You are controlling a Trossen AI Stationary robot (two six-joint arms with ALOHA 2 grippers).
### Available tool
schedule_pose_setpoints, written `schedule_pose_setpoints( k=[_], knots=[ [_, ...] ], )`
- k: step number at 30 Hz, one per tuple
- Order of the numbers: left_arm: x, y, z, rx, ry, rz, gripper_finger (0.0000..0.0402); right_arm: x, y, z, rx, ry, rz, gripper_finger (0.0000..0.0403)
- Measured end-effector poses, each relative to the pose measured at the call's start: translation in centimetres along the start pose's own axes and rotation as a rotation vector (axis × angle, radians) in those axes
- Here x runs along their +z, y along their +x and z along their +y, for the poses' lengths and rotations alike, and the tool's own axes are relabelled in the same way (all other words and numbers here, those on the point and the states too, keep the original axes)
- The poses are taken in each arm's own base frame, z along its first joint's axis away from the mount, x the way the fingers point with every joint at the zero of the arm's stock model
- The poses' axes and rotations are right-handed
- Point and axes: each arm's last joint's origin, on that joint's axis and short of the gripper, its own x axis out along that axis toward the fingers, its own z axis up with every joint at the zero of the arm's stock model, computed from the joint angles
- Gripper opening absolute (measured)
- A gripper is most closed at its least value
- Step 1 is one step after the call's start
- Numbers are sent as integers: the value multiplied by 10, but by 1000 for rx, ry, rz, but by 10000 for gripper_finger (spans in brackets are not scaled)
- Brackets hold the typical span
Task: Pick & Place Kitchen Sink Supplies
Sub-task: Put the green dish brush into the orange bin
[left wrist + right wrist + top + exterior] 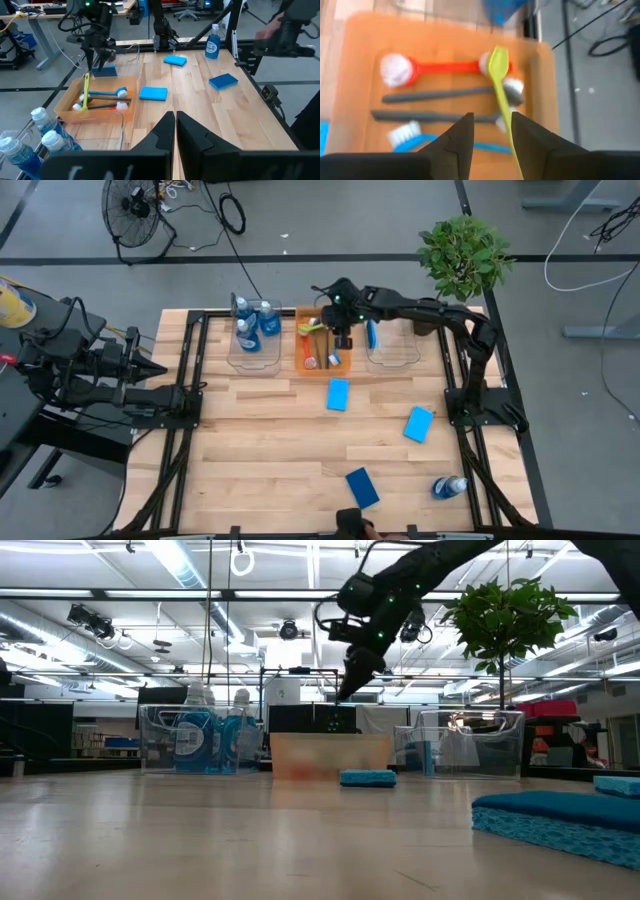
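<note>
My right gripper (341, 330) hangs open over the orange bin (305, 362), fingers pointing down (490, 130). In the bin lie a red brush (445, 66), two dark grey ones (435, 95) and a blue one (105, 93). A yellow-green brush (86, 92) stands tilted in the bin, its lower end among the others and its upper end just under the fingers; in the left wrist view a small gap shows between them. Three blue sponges (338, 394) (418, 423) (362, 487) and a standing bottle (450, 487) rest on the table. My left gripper (175, 122) waits shut at the left edge.
A clear bin (255, 355) left of the orange one holds blue-filled bottles (254, 325). Another clear bin (400, 358) on the right holds an upright blue sponge (372, 333). A potted plant (463, 255) stands behind it. Black frame rails (190, 395) run along both table sides.
</note>
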Motion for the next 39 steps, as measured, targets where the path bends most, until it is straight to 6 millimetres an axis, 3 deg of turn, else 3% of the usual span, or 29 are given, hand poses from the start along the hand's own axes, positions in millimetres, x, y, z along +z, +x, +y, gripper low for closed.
schedule_pose_setpoints(
  k=[4,9,19,39],
  knots=[
    [0,0,0,0,0,0,23,-11,-1,-11,-5,4,40,133],
    [0,0,0,0,0,0,23,-18,-1,-17,-39,-121,90,133],
    [0,0,0,0,0,0,23,-30,44,-19,-71,-285,210,133],
    [0,0,0,0,0,0,23,-38,77,-18,-82,-346,244,132]
  ],
)
